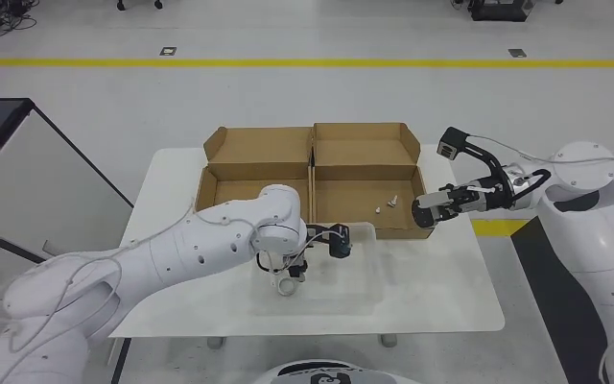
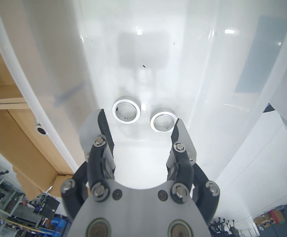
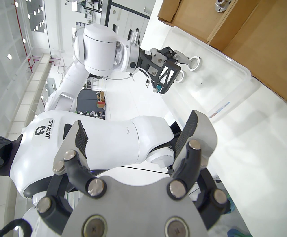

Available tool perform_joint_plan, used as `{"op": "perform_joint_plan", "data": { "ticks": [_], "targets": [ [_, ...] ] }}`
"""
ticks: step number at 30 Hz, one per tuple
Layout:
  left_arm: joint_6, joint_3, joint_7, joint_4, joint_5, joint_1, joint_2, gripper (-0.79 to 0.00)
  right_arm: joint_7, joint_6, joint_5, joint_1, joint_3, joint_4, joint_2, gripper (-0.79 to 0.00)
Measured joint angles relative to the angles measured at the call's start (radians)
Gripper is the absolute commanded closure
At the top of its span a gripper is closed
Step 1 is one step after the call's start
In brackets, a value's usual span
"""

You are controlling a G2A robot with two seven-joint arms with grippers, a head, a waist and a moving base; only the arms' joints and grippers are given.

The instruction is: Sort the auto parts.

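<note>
Two silver metal rings point(image 2: 126, 109) point(image 2: 162, 119) lie side by side on the floor of a clear plastic bin point(image 2: 213, 67). My left gripper point(image 2: 140, 119) hangs open just above them, one fingertip beside each ring and nothing held. In the top view the left gripper point(image 1: 291, 274) is inside the bin point(image 1: 365, 288), close to a ring point(image 1: 285, 286). My right gripper point(image 1: 422, 213) is open and empty over the front right corner of the right cardboard box point(image 1: 369, 154). The right wrist view shows its own gripper point(image 3: 138, 125) and, farther off, the left gripper point(image 3: 182, 59) by the rings point(image 3: 194, 63).
Two open cardboard boxes stand side by side behind the bin; the left box point(image 1: 251, 154) and the right one, which holds small pale parts point(image 1: 389, 204). A flanged metal part point(image 3: 220, 4) lies in a box. The white table point(image 1: 451, 288) has free room at the front right.
</note>
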Motion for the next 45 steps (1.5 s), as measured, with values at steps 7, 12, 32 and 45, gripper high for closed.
{"op": "perform_joint_plan", "data": {
  "ticks": [7,12,32,45],
  "targets": [
    [0.015,0.000,-0.015,0.040,0.067,0.026,-0.019,-0.348,0.000,0.000,0.000,0.000,0.000,0.000,0.000,-0.785],
    [0.024,0.000,-0.023,0.061,0.093,0.027,-0.032,-0.326,0.000,0.000,0.000,0.000,0.000,0.000,0.000,-0.785],
    [0.036,-0.013,-0.001,0.114,0.159,0.067,-0.062,-0.191,0.000,0.000,0.000,0.000,0.000,0.000,0.000,-0.785],
    [0.009,-0.033,0.018,0.149,0.159,0.089,-0.075,-0.268,0.000,0.000,0.000,0.000,0.000,0.000,0.000,-0.785]
  ]
}}
